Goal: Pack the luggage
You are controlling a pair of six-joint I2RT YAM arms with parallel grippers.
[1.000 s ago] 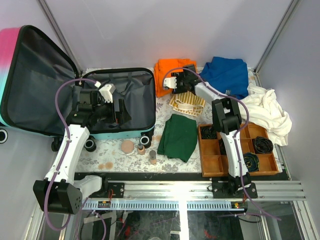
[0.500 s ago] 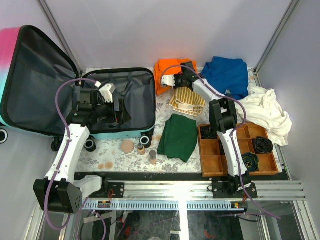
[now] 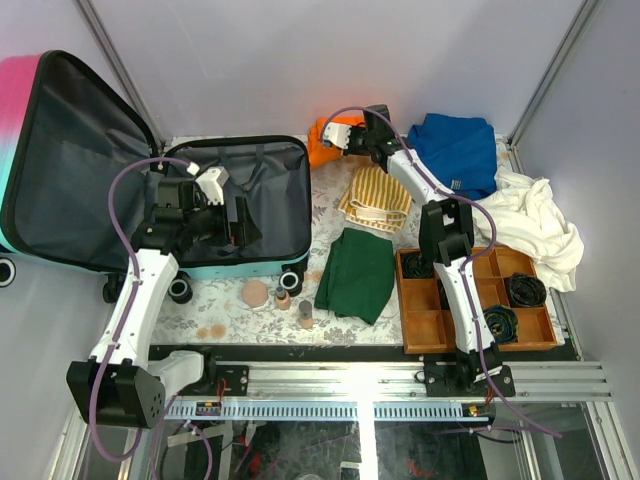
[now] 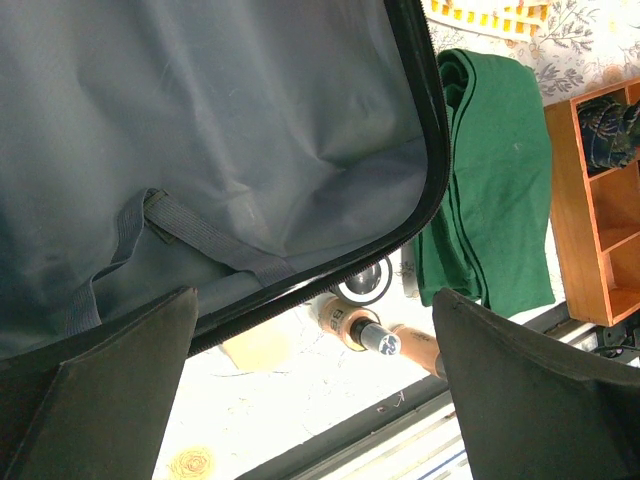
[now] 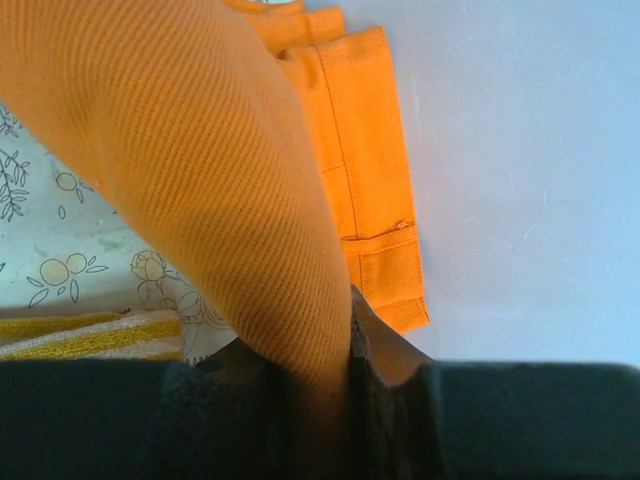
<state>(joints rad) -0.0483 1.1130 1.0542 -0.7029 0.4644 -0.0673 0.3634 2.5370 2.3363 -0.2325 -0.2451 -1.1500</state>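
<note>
Now that the right claw (image 3: 335,140) has snapped shut on the orange cloth (image 3: 318,152), things look pretty different from a second ago. Back then the cloth lay flat at the far edge of the table (image 3: 220,310) with the claw hanging open over it. Now it's bunched up and dragged toward the back wall, and my wrist view shows a fold of it pinched tight between the fingers. So I reckon the grab is good and what's left for this piece is the carry. The right arm is stretched way out, reaching far and to the left, with the wrist tipped down at the cloth. The suitcase (image 3: 275,185) sits open at the far left of the table with its lid leaning up against the left wall. Its grey lining looks bare as far as I can see, and it's right beside the orange cloth, so that's a short sideways haul. My left claw (image 3: 238,222) hasn't budged. It hovers over the suitcase's base with its jaws spread wide, holding nothing. The striped cloth (image 3: 375,197) and green cloth (image 3: 357,272) lie untouched nearer the arms.
</note>
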